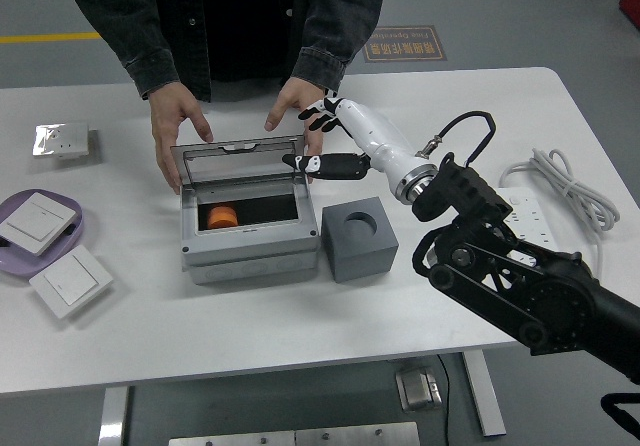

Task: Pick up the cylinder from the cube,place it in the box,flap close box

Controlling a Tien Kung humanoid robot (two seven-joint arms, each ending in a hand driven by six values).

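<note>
Cylinder [223, 216], orange, is seen inside the grey box [250, 241], partly hidden by its rim; its axis cannot be told. The lid [240, 160] is held raised by a person's hands [178, 116]. The right hand [330, 141] is spread empty beside the lid, above the cube [360, 238].

Single head view, looking forward and down from the robot's side.
The camera is taking in the white table [470, 86] from high up, its near edge lying low, a person [225, 26] standing opposite.
</note>
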